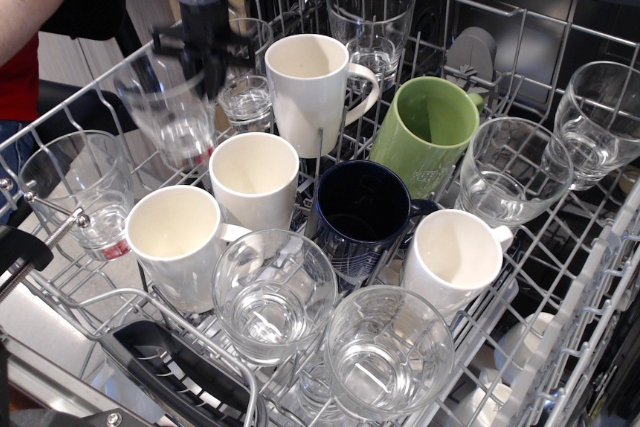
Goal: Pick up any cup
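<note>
Hand (203,55) grips cup (168,112) (blurred, empty) above rack (560,277) holding empty mugs, glasses.

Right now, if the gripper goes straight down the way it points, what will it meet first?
Probably the rack wires right below the gripper, which grips the cup by its rim; depth is uncertain.
</note>
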Controlling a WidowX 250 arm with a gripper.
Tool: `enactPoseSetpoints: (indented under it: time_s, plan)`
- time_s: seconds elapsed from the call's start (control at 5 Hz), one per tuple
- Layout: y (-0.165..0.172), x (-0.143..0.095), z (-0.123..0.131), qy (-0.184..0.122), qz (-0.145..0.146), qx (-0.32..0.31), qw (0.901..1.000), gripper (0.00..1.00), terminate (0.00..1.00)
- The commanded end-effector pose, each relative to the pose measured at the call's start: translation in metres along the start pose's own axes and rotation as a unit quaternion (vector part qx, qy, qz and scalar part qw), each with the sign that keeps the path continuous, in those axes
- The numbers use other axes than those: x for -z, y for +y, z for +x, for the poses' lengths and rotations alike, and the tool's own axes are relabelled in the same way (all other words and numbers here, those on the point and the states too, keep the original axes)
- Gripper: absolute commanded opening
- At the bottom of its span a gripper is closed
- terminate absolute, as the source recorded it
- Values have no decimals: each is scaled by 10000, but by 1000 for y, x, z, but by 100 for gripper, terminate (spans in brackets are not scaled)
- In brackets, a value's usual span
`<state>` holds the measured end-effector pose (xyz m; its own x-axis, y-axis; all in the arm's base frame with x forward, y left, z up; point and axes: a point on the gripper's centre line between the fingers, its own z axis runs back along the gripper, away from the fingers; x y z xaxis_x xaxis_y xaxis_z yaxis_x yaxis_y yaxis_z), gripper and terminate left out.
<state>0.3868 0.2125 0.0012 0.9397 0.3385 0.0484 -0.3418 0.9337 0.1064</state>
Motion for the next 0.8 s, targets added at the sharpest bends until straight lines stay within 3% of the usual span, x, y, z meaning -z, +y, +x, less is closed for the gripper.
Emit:
enactPoseSetpoints:
  time_s: [0.0, 0.4, 0.6]
  plan:
    - [21, -110, 16, -807, 317, -193, 9960, 0, 0]
    - [24, -137, 0, -468, 307, 14, 9984, 0, 0]
    - [20, -144, -3, -320, 395, 182, 9985, 0, 100]
